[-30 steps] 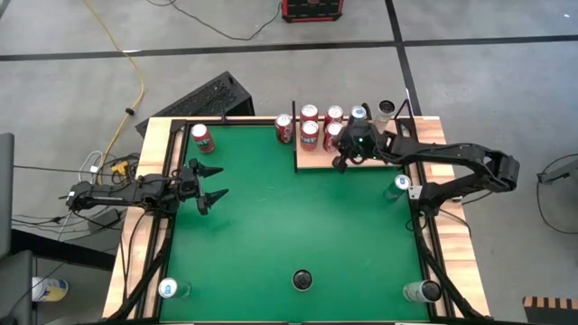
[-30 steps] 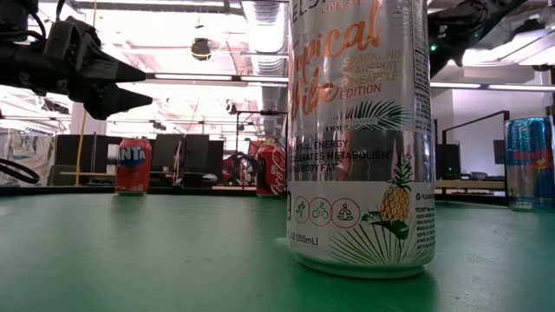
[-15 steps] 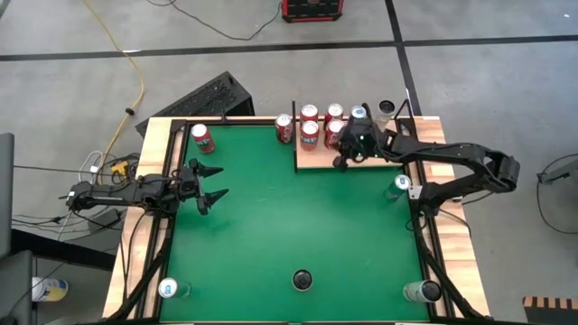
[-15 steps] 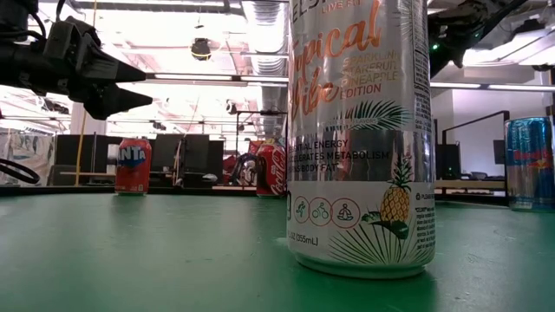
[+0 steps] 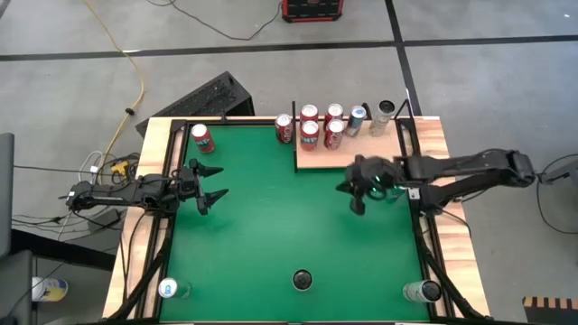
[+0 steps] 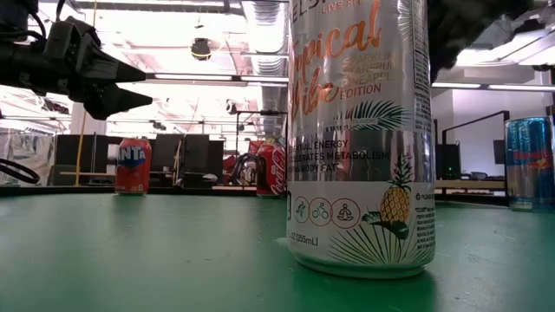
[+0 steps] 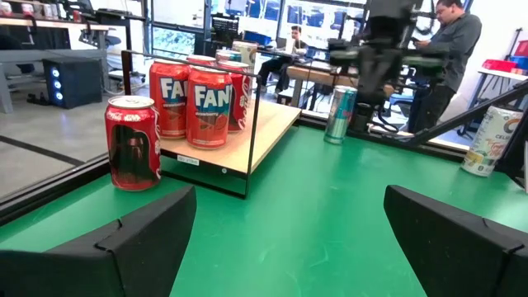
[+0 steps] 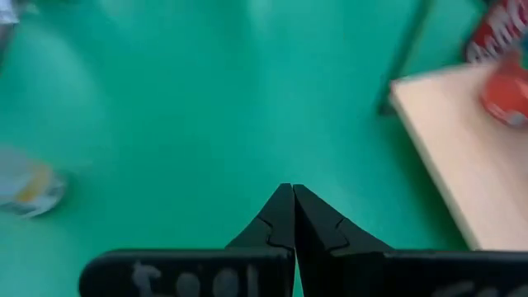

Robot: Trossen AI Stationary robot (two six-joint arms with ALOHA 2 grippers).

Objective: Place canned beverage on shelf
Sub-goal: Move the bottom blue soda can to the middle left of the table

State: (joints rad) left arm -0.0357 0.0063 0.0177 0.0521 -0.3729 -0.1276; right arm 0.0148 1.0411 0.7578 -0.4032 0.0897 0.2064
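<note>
High cam looks straight down on the desk [image 5: 271, 226]; low cam sits at desk level, both catching the shelf [image 5: 348, 153].

Pale wood-grain shelf [image 5: 354, 152] w/ red cans [image 5: 321, 126] and a blue can [image 5: 358, 118] at back. Right gripper [image 5: 356, 196] over green tabletop [image 5: 271, 226], just off shelf; left gripper [image 5: 213, 182] at left edge, jaws spread.

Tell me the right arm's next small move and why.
Probably open the fingers and swing toward another loose can, such as the blue can at the table's right edge. The right gripper hangs empty, fingers shut, over the green table just off the shelf, where several cans already stand.
</note>
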